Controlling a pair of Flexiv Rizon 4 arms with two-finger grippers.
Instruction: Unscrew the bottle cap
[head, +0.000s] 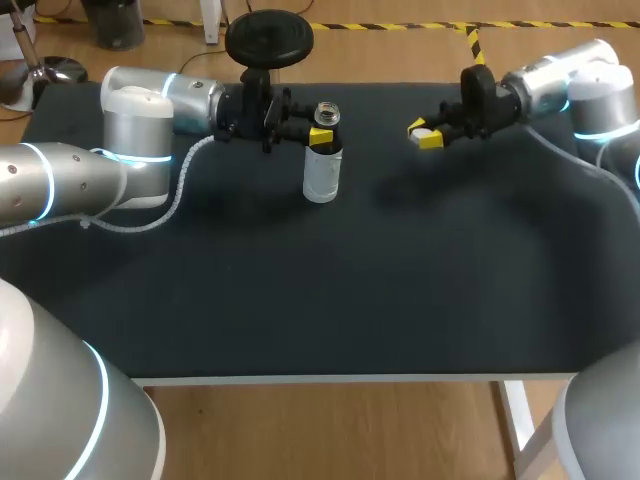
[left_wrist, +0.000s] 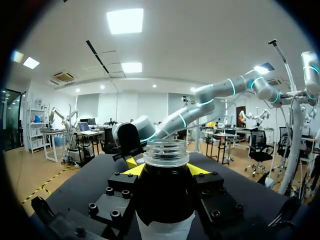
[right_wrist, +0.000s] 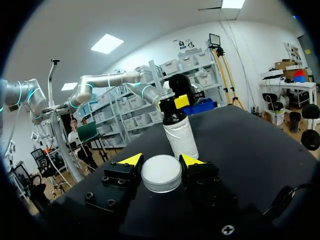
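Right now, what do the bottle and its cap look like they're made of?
The bottle is probably clear glossy plastic: its threaded neck is see-through and catches light. The cap looks like white plastic, smooth, opaque, matte.

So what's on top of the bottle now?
Nothing: the bottle has a bare threaded mouth. The white cap is in the right hand, apart from it. The left hand holds the bottle below the neck. Inside cannot be seen.

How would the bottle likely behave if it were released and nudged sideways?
The bottle stands tall and narrow, held near its neck by the left gripper, so freed it would probably tip easily. Its round body would likely roll once down. Its mouth is open, so any contents might spill.
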